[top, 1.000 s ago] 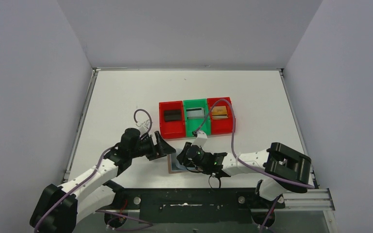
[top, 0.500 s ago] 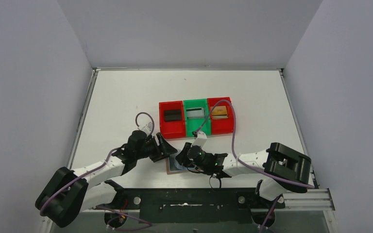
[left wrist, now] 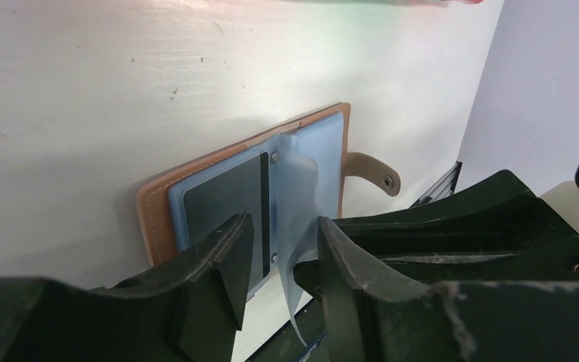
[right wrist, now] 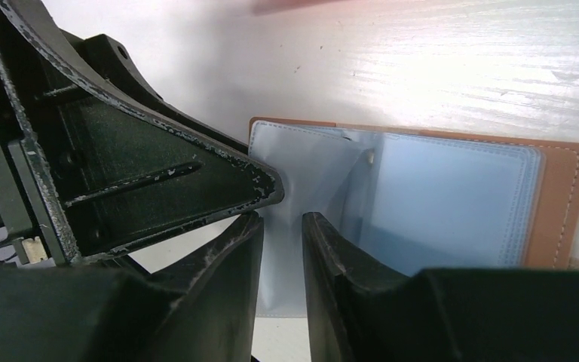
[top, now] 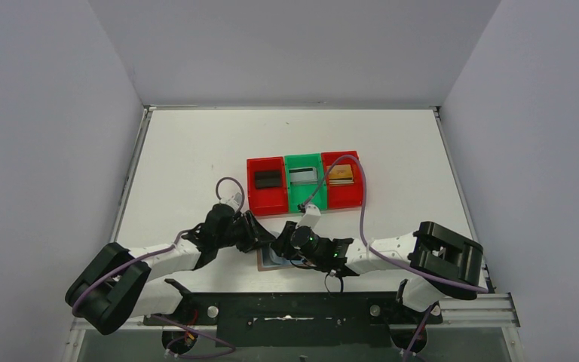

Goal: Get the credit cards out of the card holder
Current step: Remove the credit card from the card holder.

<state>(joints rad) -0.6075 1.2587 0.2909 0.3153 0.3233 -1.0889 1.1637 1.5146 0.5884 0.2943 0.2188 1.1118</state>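
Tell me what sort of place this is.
Probably a robotics lab test cell: a white table boxed in by blank grey walls, a left arm and right arm bolted at its near edge, and red and green bins.

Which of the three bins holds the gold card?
The right-hand red bin; the green middle bin holds the silver card, the left red bin the black card.

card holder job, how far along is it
Done: a black card, a silver card and a gold card lie one per bin in the three bins. In hand: the card holder lies open; the right gripper, jaws apart, is at a lifted clear sleeve page while the left gripper has its jaws around the same page, beside a dark card in its slot. Left: at least that card; other slots are hidden.
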